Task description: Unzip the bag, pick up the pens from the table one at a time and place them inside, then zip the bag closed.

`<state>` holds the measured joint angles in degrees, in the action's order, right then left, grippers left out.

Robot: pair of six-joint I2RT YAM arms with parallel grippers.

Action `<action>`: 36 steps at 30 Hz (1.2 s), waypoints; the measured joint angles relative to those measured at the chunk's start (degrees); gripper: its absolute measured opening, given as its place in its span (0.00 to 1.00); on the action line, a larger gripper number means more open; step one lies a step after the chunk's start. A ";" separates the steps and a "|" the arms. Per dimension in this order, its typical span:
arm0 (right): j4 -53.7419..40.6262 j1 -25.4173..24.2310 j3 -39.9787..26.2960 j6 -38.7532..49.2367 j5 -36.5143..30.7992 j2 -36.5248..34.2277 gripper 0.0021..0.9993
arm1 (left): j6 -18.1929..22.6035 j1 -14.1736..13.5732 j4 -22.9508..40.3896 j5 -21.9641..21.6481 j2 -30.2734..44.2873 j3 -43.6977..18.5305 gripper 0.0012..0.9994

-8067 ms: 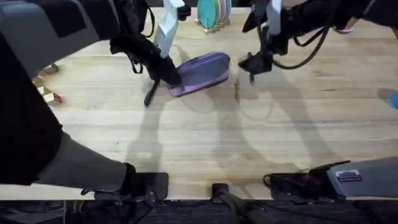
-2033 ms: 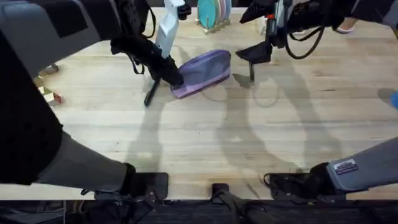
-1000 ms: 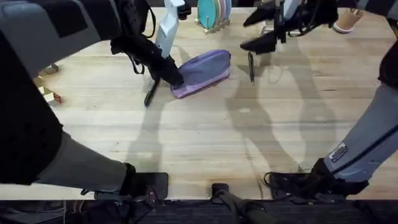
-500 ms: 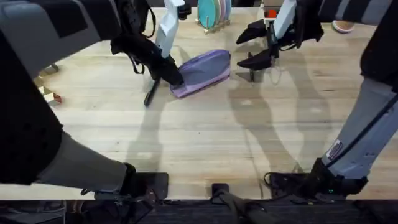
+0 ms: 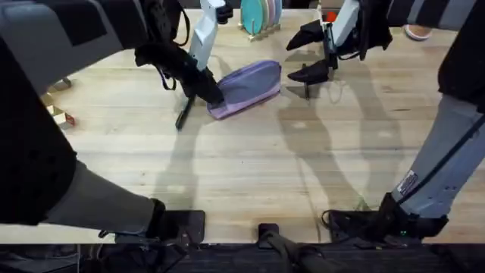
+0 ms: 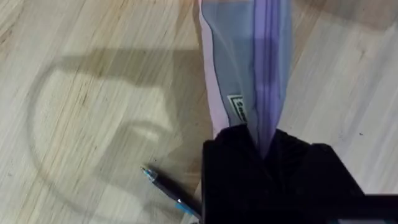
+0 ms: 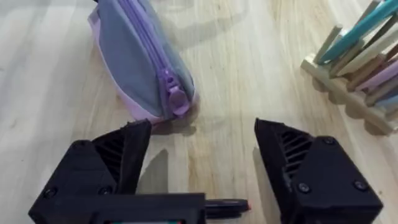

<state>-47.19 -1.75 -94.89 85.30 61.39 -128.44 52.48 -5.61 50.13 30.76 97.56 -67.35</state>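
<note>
While the left claw [image 5: 211,95] stays out of it, clamped tight on one end of the bag [image 5: 246,87], the right claw [image 7: 199,155] hangs with fingers spread wide just beyond the bag's other end. Lying on the table [image 5: 250,174], the bag is a lavender fabric pouch with a grey-blue flank; its purple zipper runs closed along the top ridge to a pull [image 7: 176,98] facing the right claw. One black pen [image 6: 171,194] lies beside the left claw, another [image 7: 227,205] beneath the right claw.

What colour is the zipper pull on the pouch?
Lavender-purple, matching the zipper tape; the zipper pull on the pouch shows best in the right wrist view.
</note>
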 joint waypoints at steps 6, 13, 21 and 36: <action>0.85 1.14 0.00 0.06 0.00 0.00 1.00 | 0.01 0.00 -0.01 0.00 0.00 0.00 0.04; 2.61 3.18 0.00 0.06 -0.05 0.01 1.00 | 0.00 0.00 -0.02 0.00 0.00 0.00 0.04; 2.98 3.59 0.00 0.09 -0.04 0.02 0.95 | -0.01 0.00 -0.02 0.00 0.00 0.00 0.04; 2.91 4.86 0.00 0.27 -0.11 0.02 0.64 | -0.01 0.02 -0.07 -0.15 0.00 0.00 0.04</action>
<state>-44.28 3.11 -94.89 85.57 61.28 -128.43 52.47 -5.58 50.06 30.61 97.56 -67.35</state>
